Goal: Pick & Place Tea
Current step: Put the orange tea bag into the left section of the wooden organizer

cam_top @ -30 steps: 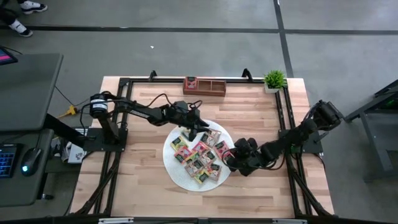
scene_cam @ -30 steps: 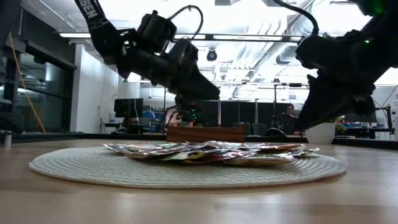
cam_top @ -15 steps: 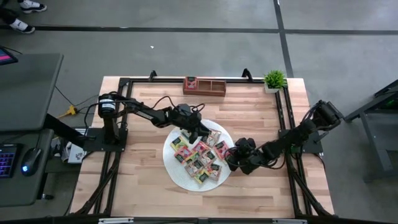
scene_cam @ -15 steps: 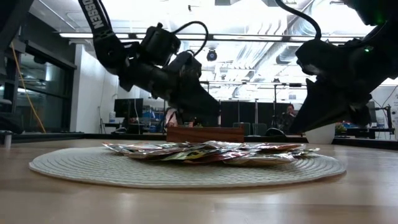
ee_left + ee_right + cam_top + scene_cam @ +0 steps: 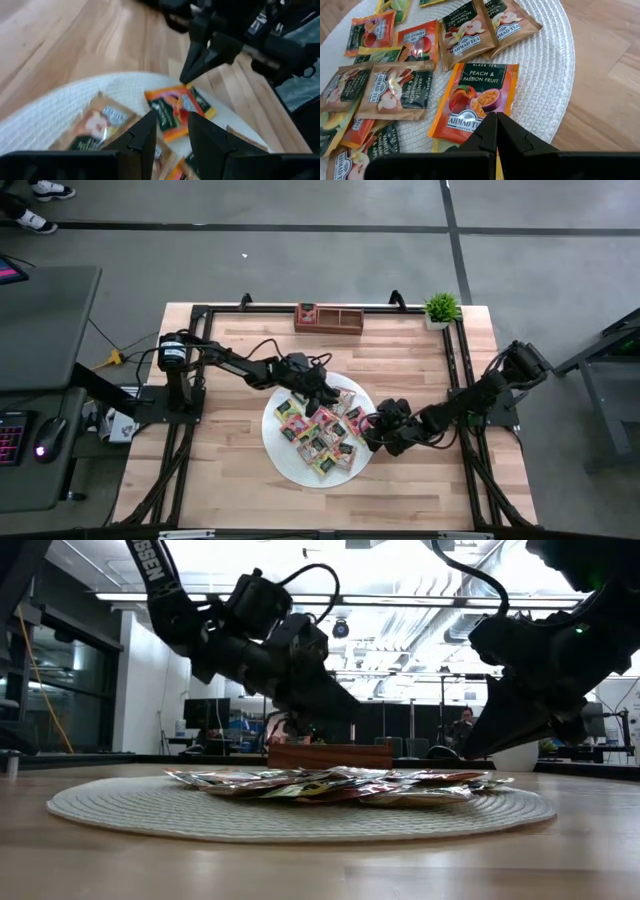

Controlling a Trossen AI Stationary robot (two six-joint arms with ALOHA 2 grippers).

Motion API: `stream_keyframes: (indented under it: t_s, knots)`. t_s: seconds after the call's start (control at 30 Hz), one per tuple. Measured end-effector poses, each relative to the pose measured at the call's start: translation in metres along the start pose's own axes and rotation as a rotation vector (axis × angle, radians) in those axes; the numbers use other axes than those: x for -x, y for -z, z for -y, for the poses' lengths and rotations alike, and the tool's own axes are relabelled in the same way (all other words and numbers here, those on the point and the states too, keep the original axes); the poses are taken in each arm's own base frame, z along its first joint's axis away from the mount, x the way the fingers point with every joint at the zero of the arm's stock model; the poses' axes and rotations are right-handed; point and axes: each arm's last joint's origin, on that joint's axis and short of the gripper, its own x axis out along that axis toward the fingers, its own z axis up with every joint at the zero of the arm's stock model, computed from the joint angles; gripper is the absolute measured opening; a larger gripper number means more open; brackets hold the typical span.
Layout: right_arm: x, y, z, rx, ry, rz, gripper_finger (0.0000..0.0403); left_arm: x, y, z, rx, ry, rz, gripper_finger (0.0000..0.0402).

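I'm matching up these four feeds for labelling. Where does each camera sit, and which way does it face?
High: overhead, straight down; both arms, white mat, wooden tray.
Low: table height, level across the mat toward the room; both arms hang from above.
Left wrist: past its own fingers at an orange packet, right gripper beyond.
Right wrist: over its shut gripper at the same packet.

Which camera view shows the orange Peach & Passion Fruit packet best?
The right wrist view: the Peach & Passion Fruit packet lies flat and close, its label readable. The left wrist view shows it smaller and blurred. The high view shows only a tiny square; the low view shows the pile edge-on.
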Motion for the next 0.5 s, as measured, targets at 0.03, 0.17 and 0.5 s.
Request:
stream_keyframes:
  t_s: [0.03,0.17,0.5]
  knots:
    - [0.0,0.0,0.0,0.001,0.0,-0.001,0.0,-0.001,-0.003,0.002,-0.009,0.005,0.01,0.0111]
    - [-0.001,0.001,0.0,0.004,0.0,-0.011,0.0,-0.005,-0.015,0.004,-0.038,0.009,0.023,0.0111]
    - [-0.018,0.015,-0.004,0.0,-0.034,-0.06,0.0,-0.015,-0.019,0.002,-0.059,-0.002,-0.05,0.0111]
